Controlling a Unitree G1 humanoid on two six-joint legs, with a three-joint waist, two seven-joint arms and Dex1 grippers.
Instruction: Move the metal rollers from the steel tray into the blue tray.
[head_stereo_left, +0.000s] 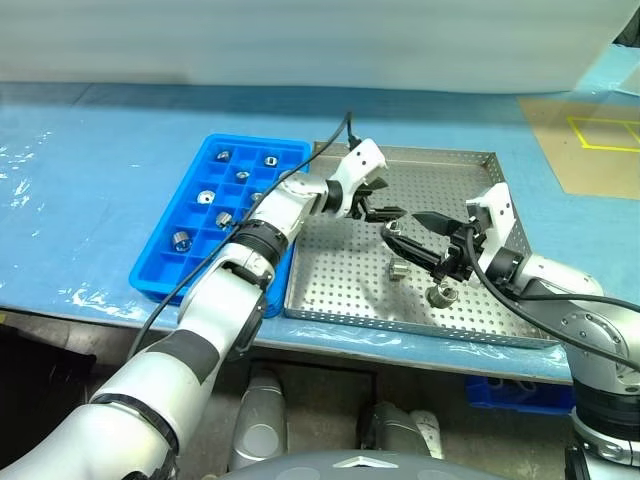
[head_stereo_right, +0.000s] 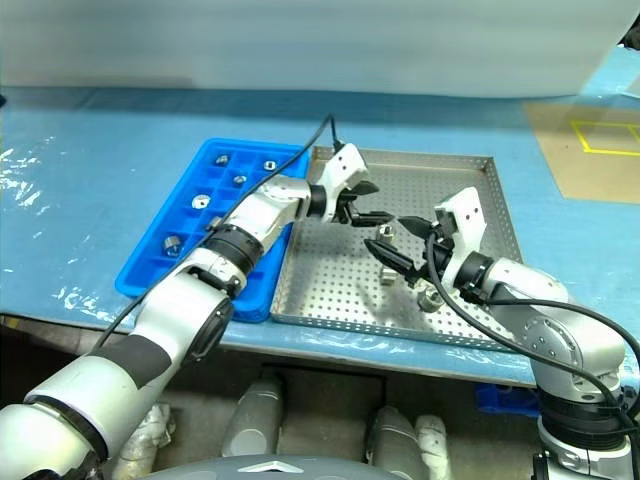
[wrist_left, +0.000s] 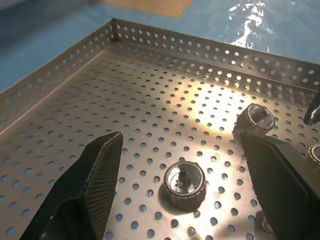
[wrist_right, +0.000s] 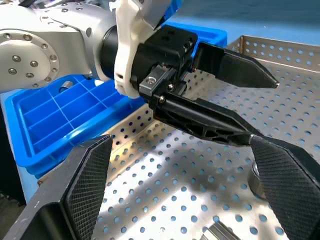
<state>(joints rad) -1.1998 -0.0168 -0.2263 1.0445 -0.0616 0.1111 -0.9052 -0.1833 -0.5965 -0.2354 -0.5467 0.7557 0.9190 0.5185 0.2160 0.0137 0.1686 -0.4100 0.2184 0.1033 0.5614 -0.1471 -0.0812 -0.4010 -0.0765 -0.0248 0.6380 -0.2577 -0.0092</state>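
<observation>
Both grippers, left (head_stereo_left: 388, 213) and right (head_stereo_left: 412, 240), gape empty, partly hiding rollers (wrist_left: 185, 184) below.

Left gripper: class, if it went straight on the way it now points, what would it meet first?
Probably the right gripper, facing the left gripper closely over the steel tray; a metal roller lies just below that line, so depth is uncertain.

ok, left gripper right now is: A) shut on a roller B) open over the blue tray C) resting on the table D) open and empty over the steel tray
D: the left gripper has its fingers spread with nothing between them, above the steel tray, a roller lying loose below.
</observation>
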